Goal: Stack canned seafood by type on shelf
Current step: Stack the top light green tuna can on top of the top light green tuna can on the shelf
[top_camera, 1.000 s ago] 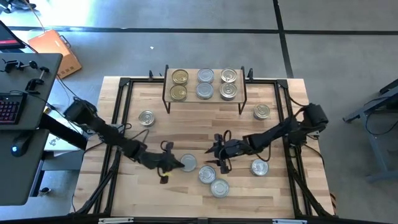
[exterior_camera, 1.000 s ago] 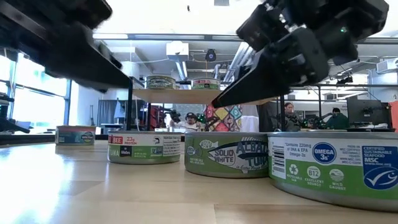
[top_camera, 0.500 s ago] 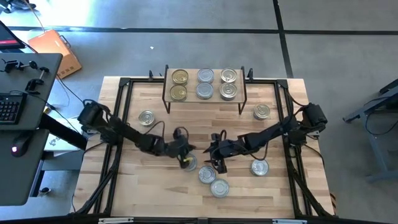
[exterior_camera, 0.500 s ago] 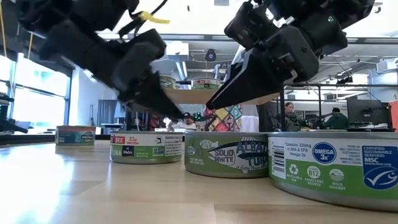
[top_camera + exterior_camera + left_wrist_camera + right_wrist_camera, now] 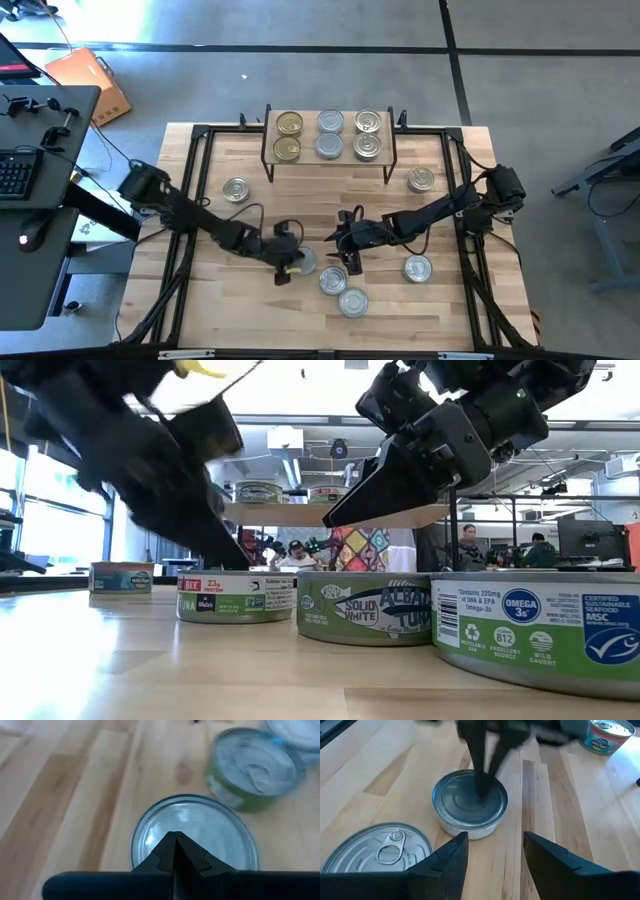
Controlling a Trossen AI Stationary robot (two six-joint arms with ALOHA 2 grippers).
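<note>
Beside the red-labelled tuna tin (image 5: 236, 596) reading "BEE", "23g PROTEIN", the green tin (image 5: 365, 607) reads "SOLID WHITE ALBACORE"; the nearest tin (image 5: 535, 628) beyond it shows "OMEGA 3s", "MSC".

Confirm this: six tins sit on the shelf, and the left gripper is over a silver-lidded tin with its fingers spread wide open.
Not quite. The left gripper is shut, its fingers pressed together over the silver-lidded tin, as the left wrist view shows. The rest holds: the high view shows six tins on the shelf.
</note>
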